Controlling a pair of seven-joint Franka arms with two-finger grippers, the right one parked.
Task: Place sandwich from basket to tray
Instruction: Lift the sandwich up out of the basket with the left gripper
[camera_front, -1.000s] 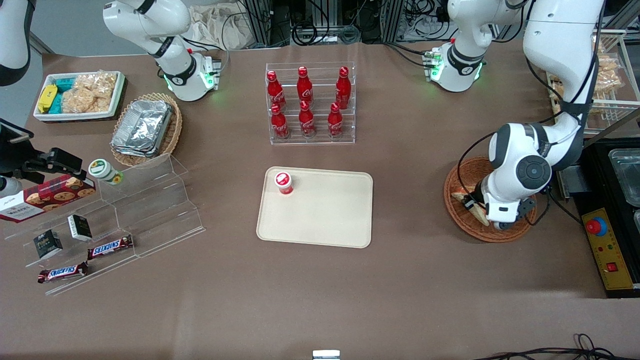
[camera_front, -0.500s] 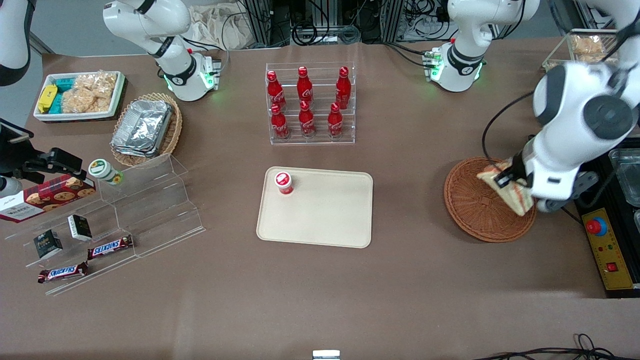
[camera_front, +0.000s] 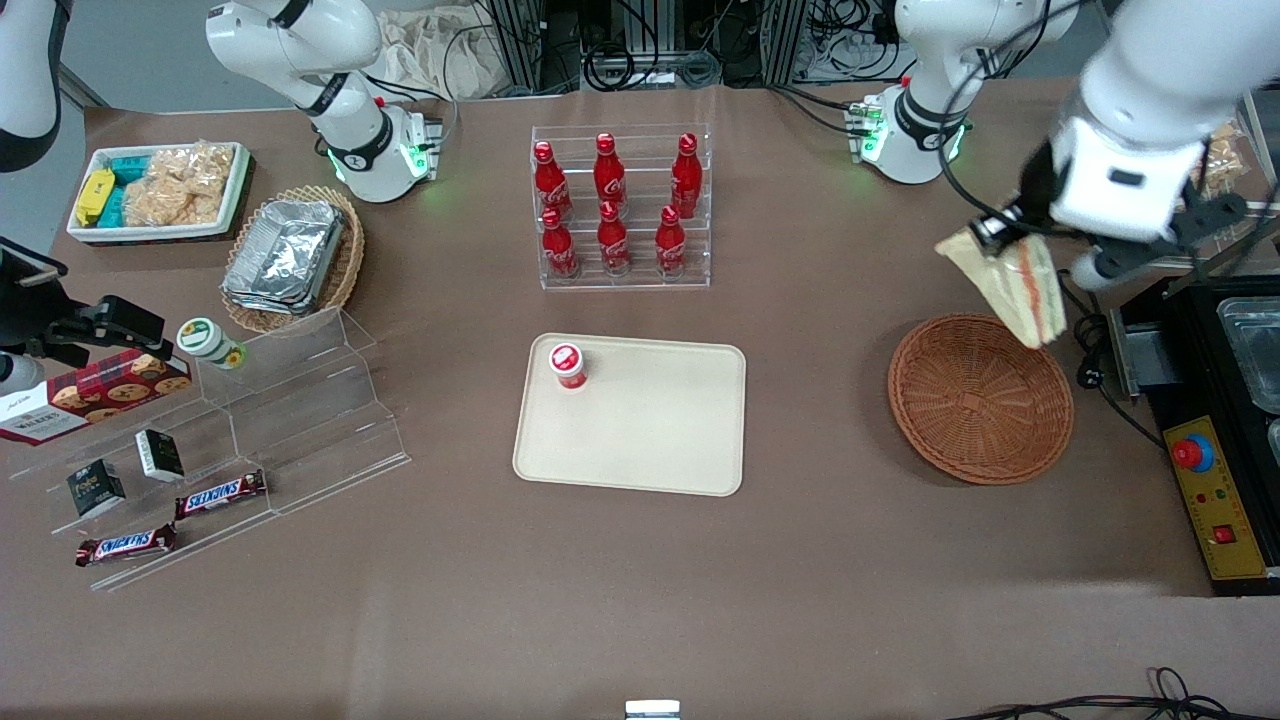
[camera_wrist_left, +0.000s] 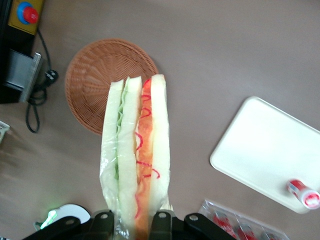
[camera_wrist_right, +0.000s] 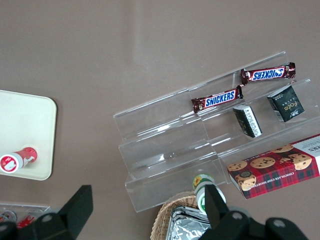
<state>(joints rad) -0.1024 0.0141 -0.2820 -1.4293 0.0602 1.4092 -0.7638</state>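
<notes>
Sandwich (camera_front: 1010, 282) is held aloft by the gripper (camera_wrist_left: 135, 220), clear of the basket (camera_front: 980, 400), which lies beneath it and slightly nearer the front camera. The fingers (camera_wrist_left: 161, 220) are closed on the wide end of the wedge, bread faces pressed from both sides, while the pointed end hangs free. It is judged light and soft, easily crushed, and its clear wrap is likely slippery; a moderate squeeze across the thick end, as taken here, seems best. The tray (camera_front: 640, 455) lies well apart, toward the table's middle, with a small red-capped bottle (camera_front: 567, 365) at one corner
</notes>
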